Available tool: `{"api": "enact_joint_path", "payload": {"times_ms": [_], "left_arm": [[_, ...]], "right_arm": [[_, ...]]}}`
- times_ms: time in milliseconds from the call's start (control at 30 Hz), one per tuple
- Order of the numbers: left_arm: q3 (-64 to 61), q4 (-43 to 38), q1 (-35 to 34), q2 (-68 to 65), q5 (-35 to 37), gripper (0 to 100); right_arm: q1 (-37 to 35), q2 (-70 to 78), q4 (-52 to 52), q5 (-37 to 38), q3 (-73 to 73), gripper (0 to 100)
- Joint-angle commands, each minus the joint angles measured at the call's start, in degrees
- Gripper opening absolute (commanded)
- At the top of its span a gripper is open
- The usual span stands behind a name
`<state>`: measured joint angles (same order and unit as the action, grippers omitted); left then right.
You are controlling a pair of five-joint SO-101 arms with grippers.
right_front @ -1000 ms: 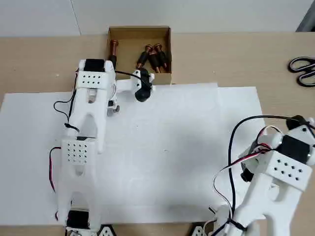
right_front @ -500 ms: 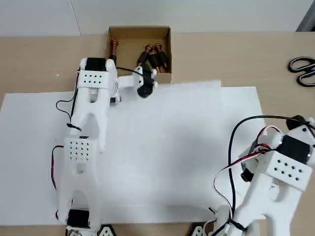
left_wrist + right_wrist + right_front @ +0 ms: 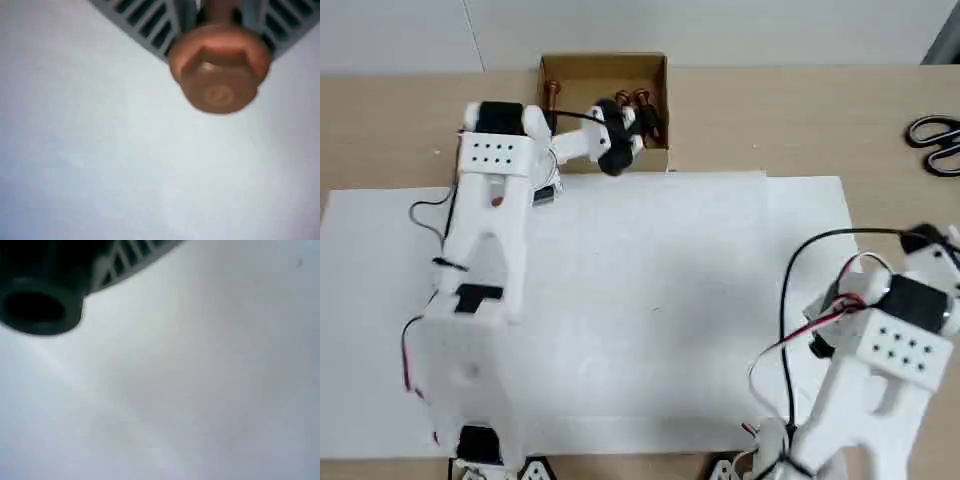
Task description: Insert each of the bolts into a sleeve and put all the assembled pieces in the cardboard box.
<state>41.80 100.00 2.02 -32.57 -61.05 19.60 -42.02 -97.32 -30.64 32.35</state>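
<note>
A copper bolt is clamped head-out in the left tool, which hangs at the front edge of the cardboard box, where assembled pieces lie. The right tool grips a black sleeve above the white sheet on the bench.

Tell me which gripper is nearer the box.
Left. The left gripper is over the sheet, just in front of the box. The right gripper is far from it, near the sheet's front right corner.
</note>
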Motion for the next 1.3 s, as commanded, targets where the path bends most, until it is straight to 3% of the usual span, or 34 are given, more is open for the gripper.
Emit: {"api": "enact_joint_path", "payload": {"times_ms": [0,133,400,600,800,1000,1267], "left_arm": [[-7.52,0.44,2.29,15.56,8.18,0],[-14.20,0.35,4.40,23.56,18.64,0],[-16.48,0.44,5.27,32.62,48.88,0],[-24.40,0.44,11.60,39.74,55.65,0],[-27.21,0.44,19.78,53.19,75.96,0],[-27.30,0.26,23.74,62.24,88.26,0],[-27.30,-0.79,27.87,66.73,98.02,0]], "right_arm": [[-8.40,-7.34,-0.48,-0.09,-3.52,0.4],[-17.45,-14.73,-0.13,0.18,-3.25,0.4],[-24.75,-24.57,1.19,14.24,-1.41,0.4],[-32.13,-28.18,6.11,19.16,-1.41,0.4],[-39.08,-33.80,7.08,22.07,-1.32,0.4],[-47.25,-42.95,7.08,25.58,0.70,0.4],[-49.19,-52.88,9.10,32.09,9.32,0.4]]}}
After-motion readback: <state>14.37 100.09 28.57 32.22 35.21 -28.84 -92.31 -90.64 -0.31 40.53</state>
